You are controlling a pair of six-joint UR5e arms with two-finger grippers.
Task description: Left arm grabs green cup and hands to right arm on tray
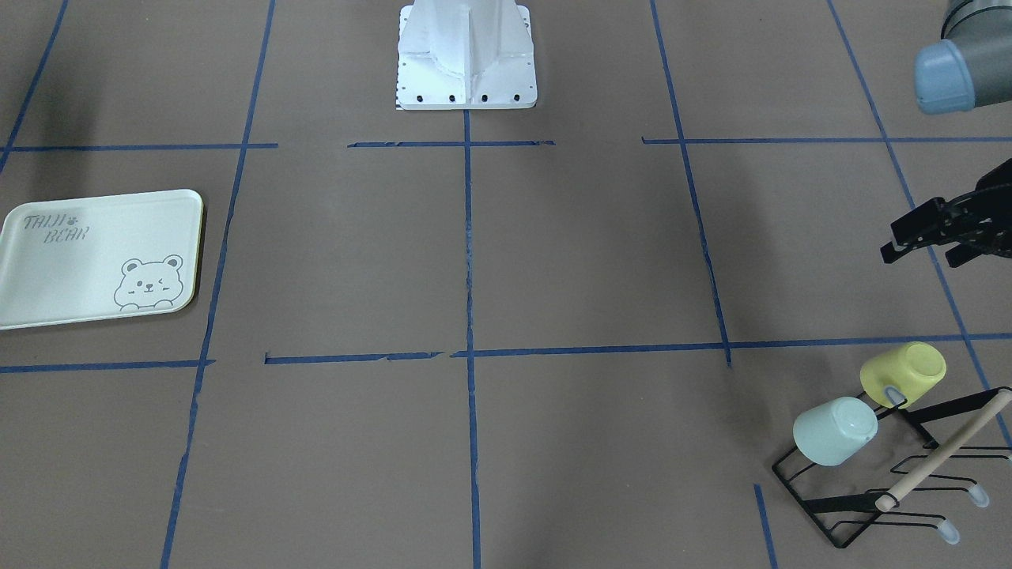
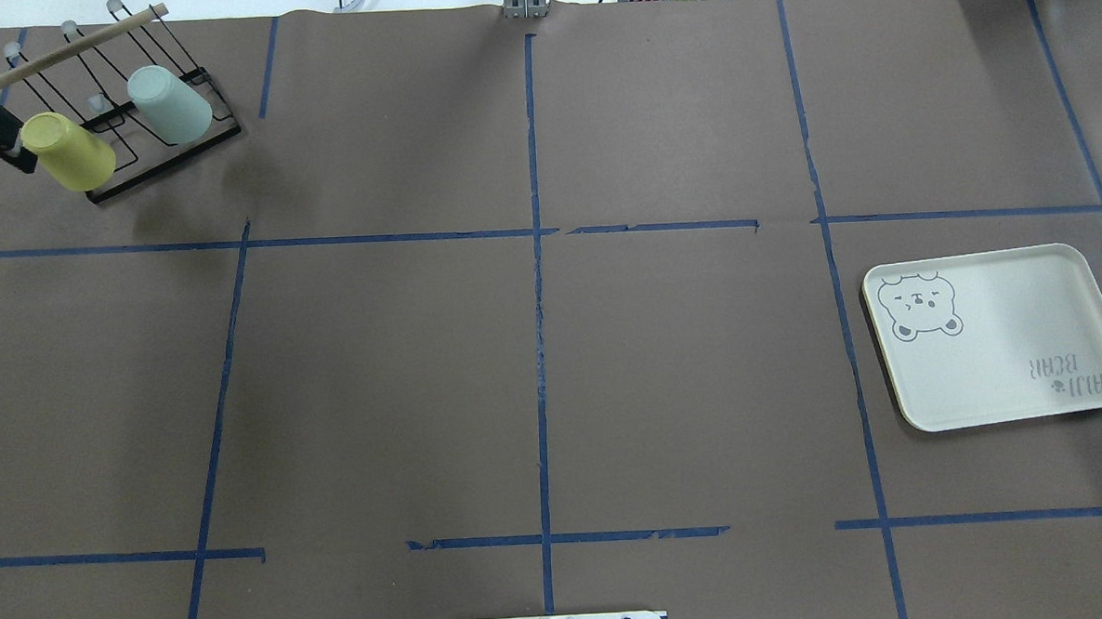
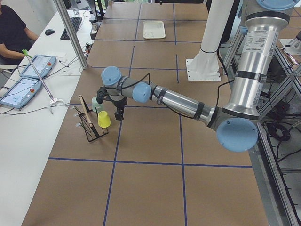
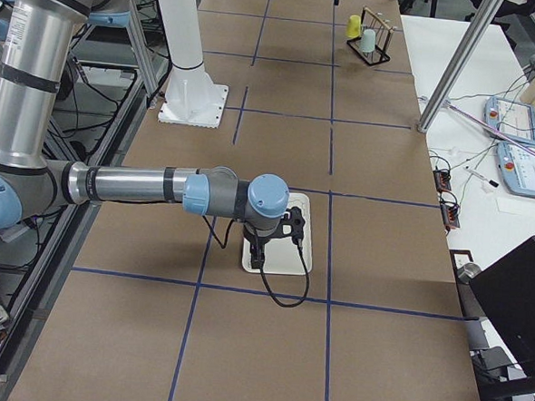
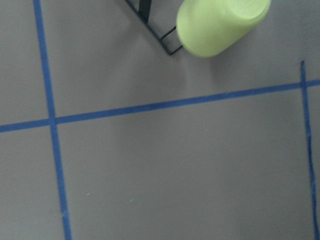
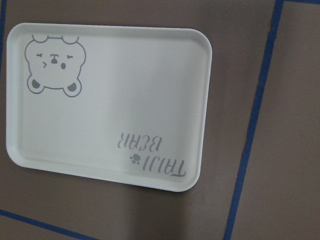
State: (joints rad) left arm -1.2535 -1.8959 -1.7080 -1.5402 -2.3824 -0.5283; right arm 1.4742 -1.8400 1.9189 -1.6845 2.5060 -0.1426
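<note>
The green cup (image 1: 834, 431) hangs mouth-down on a peg of a black wire rack (image 1: 862, 494), beside a yellow cup (image 1: 904, 373). It also shows in the overhead view (image 2: 170, 105). My left gripper (image 1: 921, 254) hovers just short of the rack on the yellow cup's side, its fingers apart and empty. The left wrist view shows only the yellow cup (image 5: 220, 25) and a rack corner. The tray (image 2: 999, 336) lies flat and bare at the opposite end of the table. My right gripper (image 4: 262, 253) hangs over the tray (image 6: 110, 105); it is open.
The rack has a wooden rod handle (image 1: 945, 450) and several free pegs. The white robot base (image 1: 466, 55) stands at the table's middle edge. Blue tape lines cross the brown table. A side desk with tablets (image 3: 28, 77) and a seated person lies beyond the rack.
</note>
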